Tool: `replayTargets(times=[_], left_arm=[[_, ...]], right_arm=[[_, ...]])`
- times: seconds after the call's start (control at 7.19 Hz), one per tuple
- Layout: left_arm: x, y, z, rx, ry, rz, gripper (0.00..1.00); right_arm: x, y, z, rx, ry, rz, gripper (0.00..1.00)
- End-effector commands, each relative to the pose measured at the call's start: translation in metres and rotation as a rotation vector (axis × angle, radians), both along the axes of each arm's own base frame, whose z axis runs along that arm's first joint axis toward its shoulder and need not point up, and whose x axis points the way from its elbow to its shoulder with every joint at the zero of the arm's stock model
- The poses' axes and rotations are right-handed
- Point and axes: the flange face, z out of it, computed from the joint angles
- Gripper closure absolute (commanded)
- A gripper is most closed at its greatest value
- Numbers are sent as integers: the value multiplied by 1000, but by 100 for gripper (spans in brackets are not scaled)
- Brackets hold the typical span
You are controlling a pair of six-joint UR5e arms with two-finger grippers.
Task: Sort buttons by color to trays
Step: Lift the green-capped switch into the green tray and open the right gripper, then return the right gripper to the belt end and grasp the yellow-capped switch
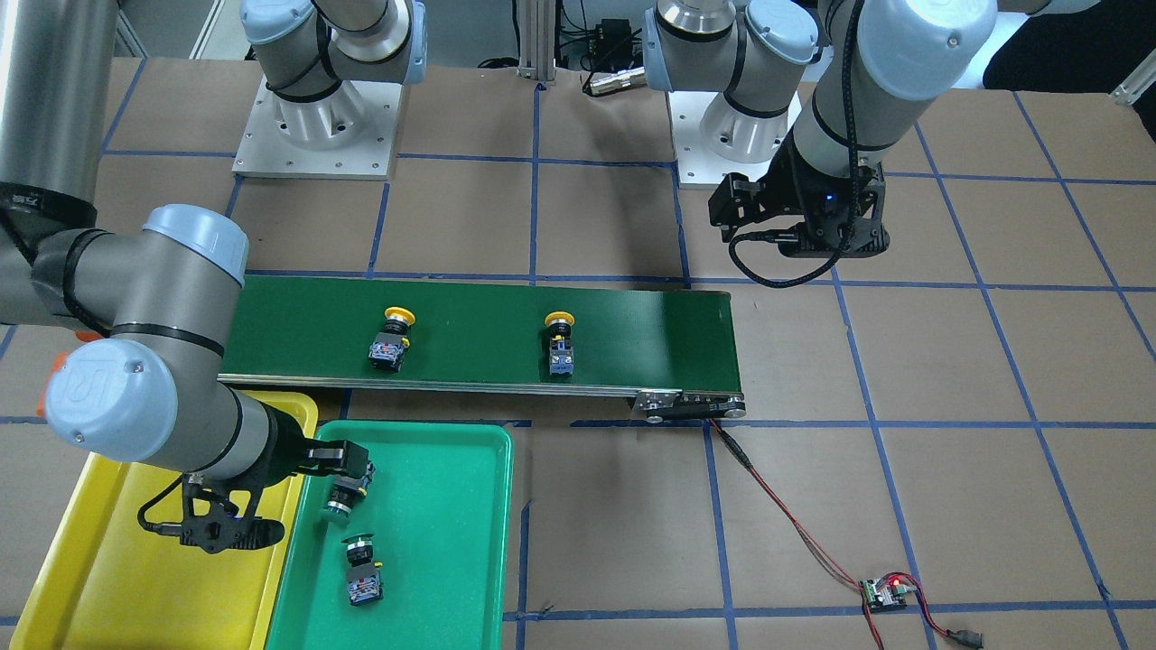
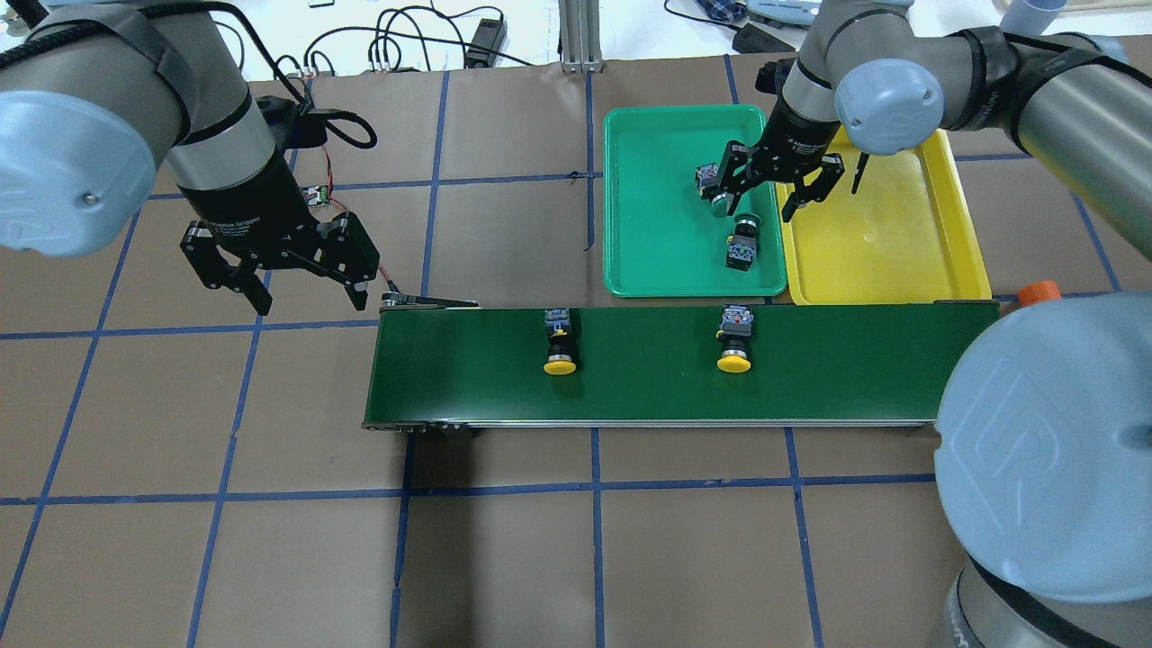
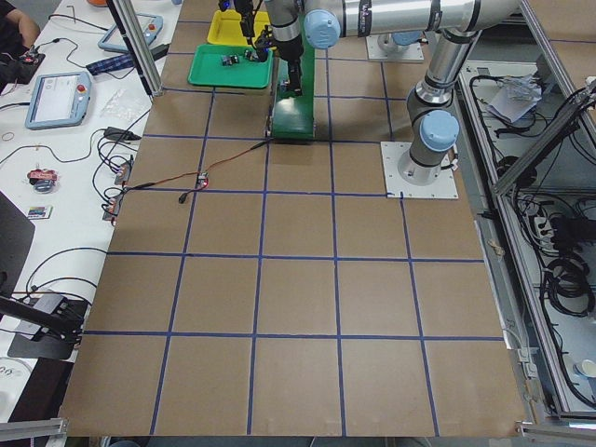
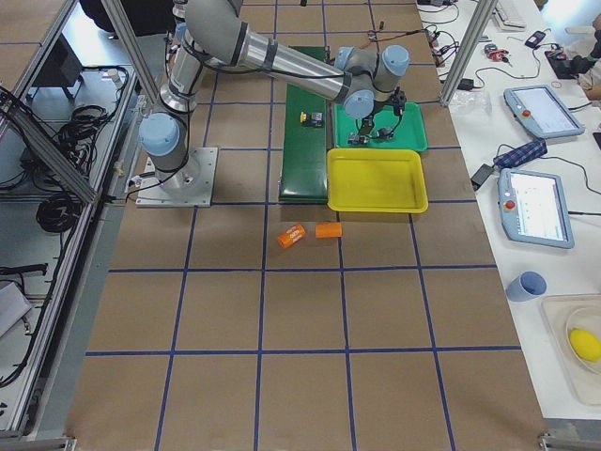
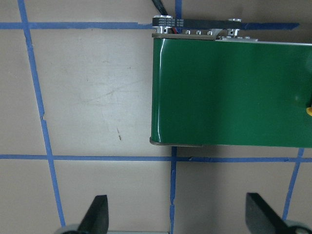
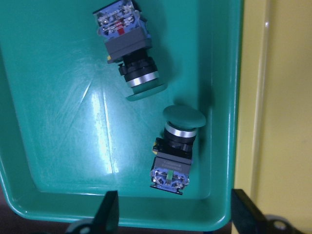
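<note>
Two green-capped buttons lie on their sides in the green tray, near its edge beside the yellow tray. The yellow tray holds nothing. Two yellow-capped buttons lie on the dark-green conveyor belt. My right gripper hangs open and empty above the green tray's right edge, over the two green buttons. My left gripper is open and empty above the bare table just off the belt's left end.
A red-black wire runs from the belt's end to a small circuit board. Two orange cylinders lie on the table beyond the yellow tray. The right arm's elbow looms over the belt's right end.
</note>
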Motion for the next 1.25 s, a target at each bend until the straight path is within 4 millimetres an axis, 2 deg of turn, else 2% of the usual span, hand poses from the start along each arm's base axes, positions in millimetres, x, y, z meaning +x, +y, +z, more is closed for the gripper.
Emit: replayTargets(times=[0.0, 0.14, 0.28, 0.42, 0.56, 0.7, 0.83, 0.97, 1.11], left_arm=[[0, 2, -2, 4, -1, 0, 0], [0, 1, 7, -11, -1, -1, 0], [-1, -1, 2, -4, 0, -1, 0], [0, -2, -4, 7, -1, -1, 0], [0, 1, -2, 4, -1, -1, 0], [0, 2, 1, -2, -1, -1, 0], [-1, -1, -7, 15, 1, -1, 0], [0, -6, -18, 36, 1, -1, 0], [0, -3, -13, 26, 0, 0, 0]], right_arm=[[-14, -3, 5, -3, 8, -15, 0], [-30, 3, 29, -15, 20, -20, 0], [-72, 7, 49, -38, 27, -39, 0], [-89, 18, 54, -39, 25, 1, 0], [-92, 40, 53, -33, 50, 55, 0], [-101, 65, 63, -30, 89, 54, 0], [-113, 90, 78, -28, 89, 25, 0], [-120, 132, 72, 6, 70, -1, 0], [-125, 166, 51, 13, 57, -24, 0]])
